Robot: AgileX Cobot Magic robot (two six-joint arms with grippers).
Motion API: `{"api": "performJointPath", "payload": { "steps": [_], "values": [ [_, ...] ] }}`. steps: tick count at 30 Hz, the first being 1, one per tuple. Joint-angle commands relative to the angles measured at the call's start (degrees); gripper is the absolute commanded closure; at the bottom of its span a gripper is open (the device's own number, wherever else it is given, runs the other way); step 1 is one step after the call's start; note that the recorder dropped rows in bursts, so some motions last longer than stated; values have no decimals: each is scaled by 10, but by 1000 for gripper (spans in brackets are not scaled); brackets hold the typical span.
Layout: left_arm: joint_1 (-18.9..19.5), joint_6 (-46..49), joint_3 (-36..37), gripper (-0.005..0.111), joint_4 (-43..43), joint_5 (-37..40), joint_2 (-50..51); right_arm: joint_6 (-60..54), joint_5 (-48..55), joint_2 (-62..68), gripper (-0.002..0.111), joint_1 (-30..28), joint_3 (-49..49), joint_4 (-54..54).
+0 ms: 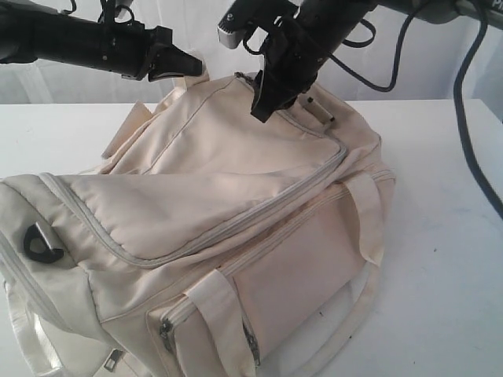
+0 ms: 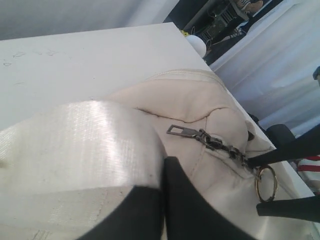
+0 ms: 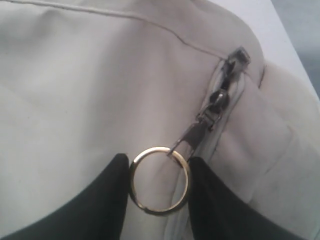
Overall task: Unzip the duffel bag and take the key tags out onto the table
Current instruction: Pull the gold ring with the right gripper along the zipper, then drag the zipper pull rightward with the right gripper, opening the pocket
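The bag (image 1: pixel 236 204) is lying on the white surface (image 1: pixel 440 236), filling the middle and lower left of the frame. Its top zip (image 1: pixel 267 206) is running closed, so the inside is hidden. At upper centre the right jaws are clamping across a gold ring (image 3: pixel 160 180) hanging from the zip pull (image 3: pixel 192 136). The left jaws, upper left, are pinching a strap (image 2: pixel 75 145).

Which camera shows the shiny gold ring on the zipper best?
The right wrist view. The gold ring is big there, between the right end effector's fingers, hooked to the zipper pull. The left wrist view shows the ring small, near the edge. In the exterior view I can't make it out.
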Motion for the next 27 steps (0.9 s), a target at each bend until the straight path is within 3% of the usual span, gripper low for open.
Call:
{"api": "performJointPath", "payload": {
  "steps": [1, 13, 27],
  "values": [
    [0, -3, -5, 107, -13, 6, -17, 10, 39, -6, 108, -4, 0, -15],
    [0, -4, -5, 107, -11, 8, -17, 47, 142, -16, 108, -4, 0, -62],
    [0, -44, -5, 107, 56, -7, -17, 96, 144, -38, 108, -4, 2, -80]
  ]
}}
